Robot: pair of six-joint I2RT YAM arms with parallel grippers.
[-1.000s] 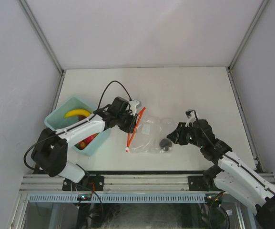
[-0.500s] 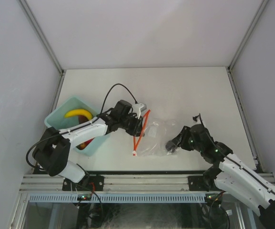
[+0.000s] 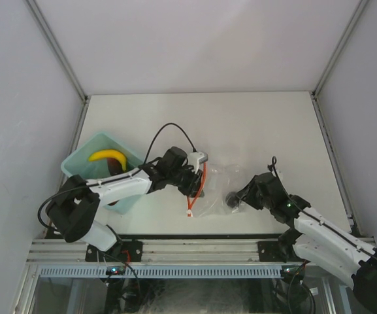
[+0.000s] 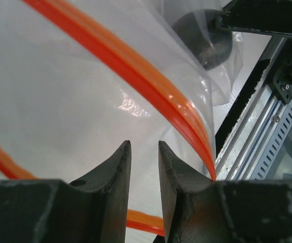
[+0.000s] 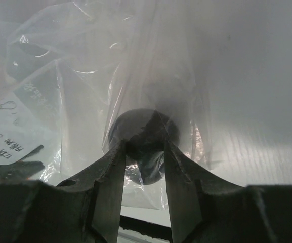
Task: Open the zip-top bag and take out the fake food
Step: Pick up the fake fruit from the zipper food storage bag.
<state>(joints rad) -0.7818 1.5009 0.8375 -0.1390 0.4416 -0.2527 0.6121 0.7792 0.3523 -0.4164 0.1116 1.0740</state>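
The left gripper [image 4: 144,152] has pulled the zip-top bag [image 3: 215,188] right and nearer; I cannot tell its grip. The right gripper [image 5: 143,152] pinches the dark piece [image 5: 144,129] through the plastic. Next, push it left, out the mouth.

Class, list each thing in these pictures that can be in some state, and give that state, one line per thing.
zip-top bag: mouth gaping open.
zip strip: unzipped, its two halves apart.
dark piece: inside the bag, pinched through the film.
light blue bin: upright, holding the banana.
left gripper: jaws narrowly apart at the bag's mouth; grip unclear.
right gripper: shut on the dark piece.
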